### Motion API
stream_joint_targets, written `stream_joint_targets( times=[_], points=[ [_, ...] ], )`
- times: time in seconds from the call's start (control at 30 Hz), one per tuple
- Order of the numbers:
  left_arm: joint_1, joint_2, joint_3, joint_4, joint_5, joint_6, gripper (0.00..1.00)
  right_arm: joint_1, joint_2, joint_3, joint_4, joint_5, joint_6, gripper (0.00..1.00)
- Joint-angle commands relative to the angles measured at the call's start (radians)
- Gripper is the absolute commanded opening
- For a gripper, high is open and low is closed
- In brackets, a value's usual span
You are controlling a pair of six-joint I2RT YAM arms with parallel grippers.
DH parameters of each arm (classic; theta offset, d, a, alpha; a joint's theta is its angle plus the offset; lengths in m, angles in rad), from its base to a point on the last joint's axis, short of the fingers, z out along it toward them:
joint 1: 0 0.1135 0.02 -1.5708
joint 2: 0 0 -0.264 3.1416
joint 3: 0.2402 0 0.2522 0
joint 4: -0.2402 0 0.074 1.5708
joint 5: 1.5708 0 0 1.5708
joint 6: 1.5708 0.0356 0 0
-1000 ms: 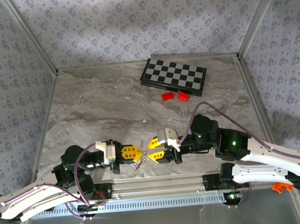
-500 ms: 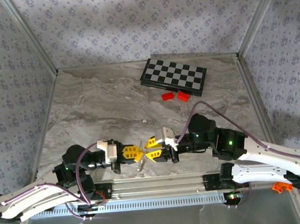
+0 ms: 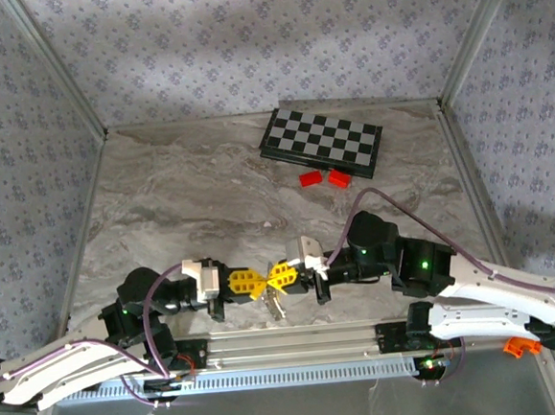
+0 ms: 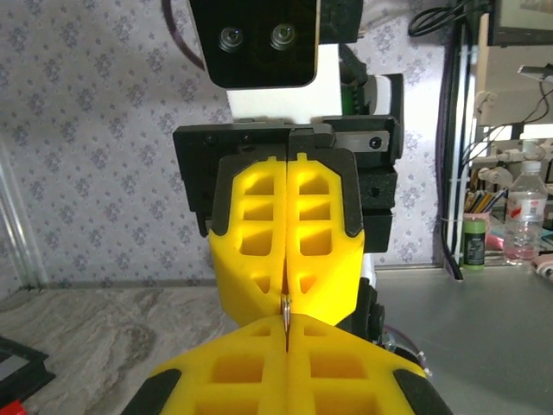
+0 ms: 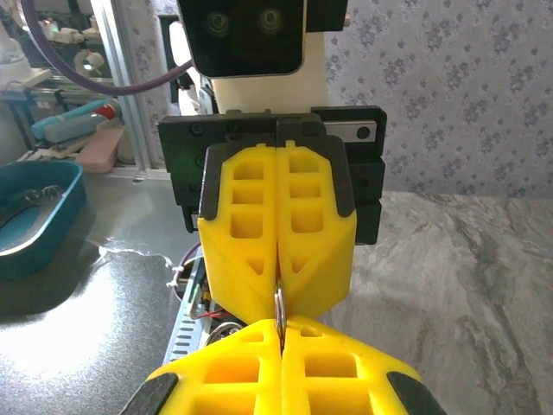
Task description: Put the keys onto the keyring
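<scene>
My two yellow-fingered grippers meet tip to tip near the table's front edge. The left gripper point(image 3: 256, 283) and the right gripper point(image 3: 276, 278) are both shut on a thin metal keyring point(image 3: 266, 283), each from its own side. In the left wrist view the keyring point(image 4: 285, 304) stands edge-on between my left gripper point(image 4: 286, 327) and the facing right fingers point(image 4: 259, 285). The right wrist view shows the same keyring point(image 5: 279, 304) pinched at my right gripper point(image 5: 281, 328). Silvery keys point(image 3: 277, 307) hang just below the joined fingertips.
A folded chessboard point(image 3: 321, 141) lies at the back of the marble table point(image 3: 180, 196), with two red blocks point(image 3: 310, 178) point(image 3: 339, 178) in front of it. A blue tray point(image 5: 34, 212) sits off the table beyond the front rail.
My right gripper has moved left towards the left one and shut on the keyring. The keys now hang under the joined fingertips. The left gripper has stayed shut.
</scene>
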Motion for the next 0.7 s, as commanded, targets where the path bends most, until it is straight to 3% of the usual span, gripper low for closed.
stream_joint_targets(
  times=[0.0, 0.1, 0.17, 0.37, 0.67],
  points=[
    [-0.001, 0.006, 0.081, -0.104, -0.107, 0.03, 0.15, 0.0, -0.002, 0.022, -0.07, 0.061, -0.023, 0.0],
    [-0.001, 0.014, 0.127, -0.247, -0.198, 0.056, 0.3, 0.0, 0.019, 0.072, -0.182, 0.141, -0.044, 0.0],
    [0.0, 0.023, 0.158, -0.331, -0.239, 0.072, 0.33, -0.002, 0.039, 0.104, -0.257, 0.186, -0.044, 0.0],
    [-0.001, 0.062, 0.208, -0.442, -0.238, 0.097, 0.36, -0.003, 0.089, 0.167, -0.398, 0.214, -0.058, 0.0],
    [-0.001, 0.125, 0.209, -0.41, -0.189, 0.1, 0.34, -0.012, 0.137, 0.2, -0.436, 0.199, -0.073, 0.0]
  ],
)
